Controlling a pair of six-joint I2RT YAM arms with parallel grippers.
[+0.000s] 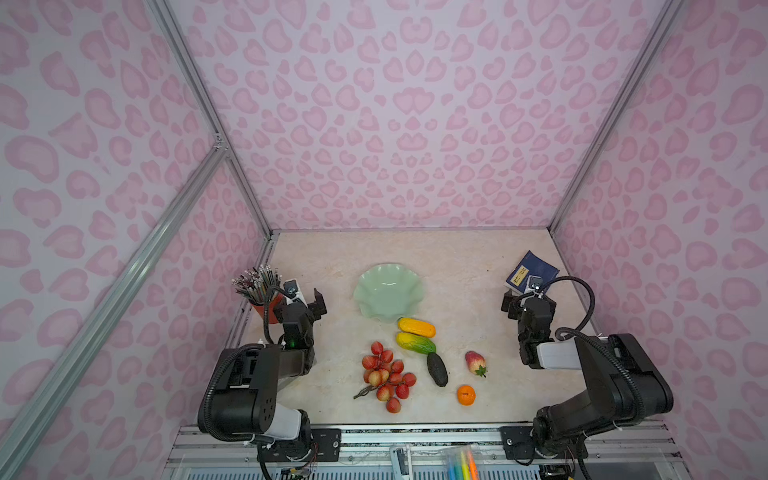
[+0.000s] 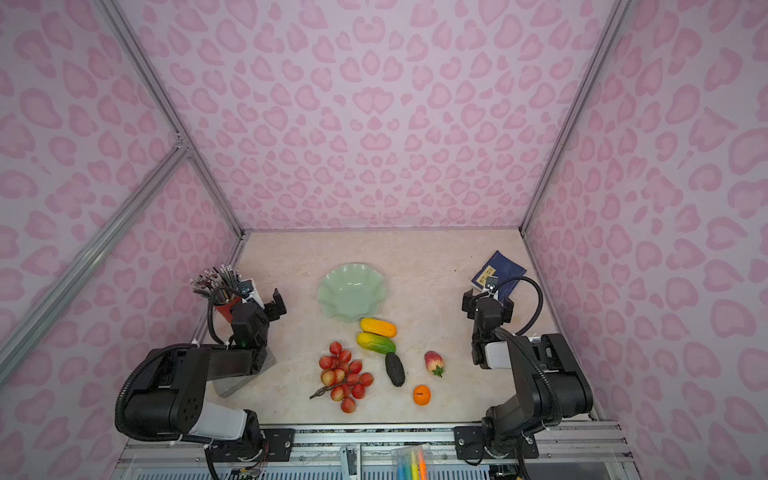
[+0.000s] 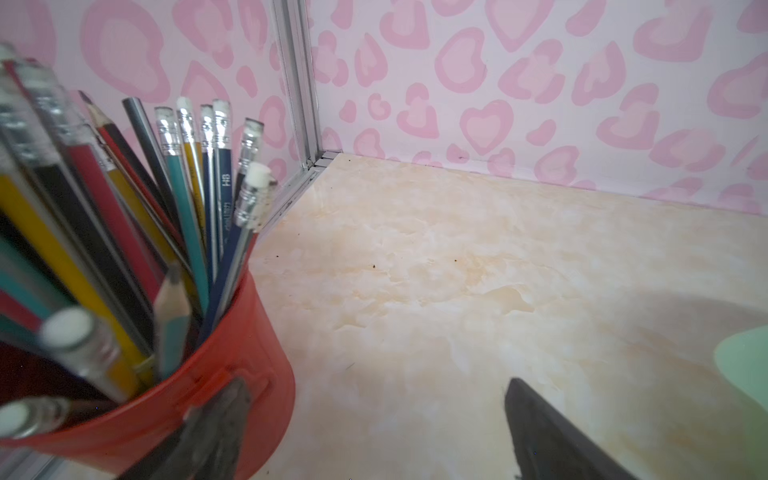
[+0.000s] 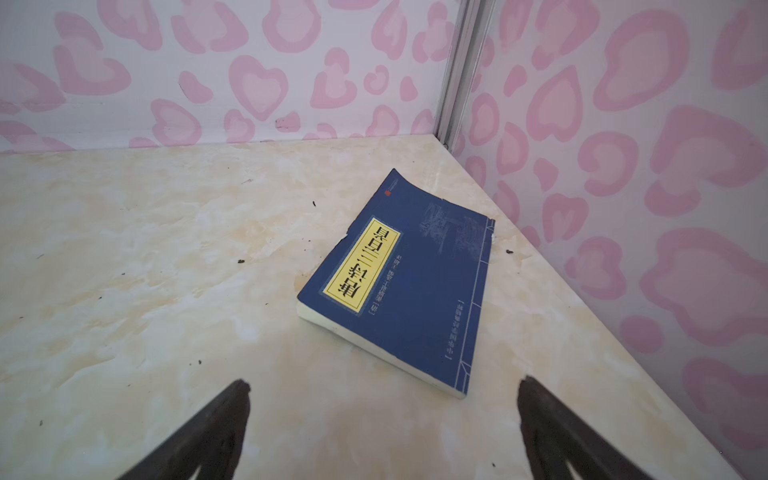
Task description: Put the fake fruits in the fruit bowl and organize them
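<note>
Left hand (image 1: 309,300) gapes; yellow-orange oblong (image 1: 417,327) lies crosswise below fruit bowl (image 1: 388,291).

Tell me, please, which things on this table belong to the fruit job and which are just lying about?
Job: fruit bowl; grape bunch; strawberry; small orange; dark oval; yellow-green oblong; yellow-orange oblong.
Lying about: red pencil cup; blue book.
</note>
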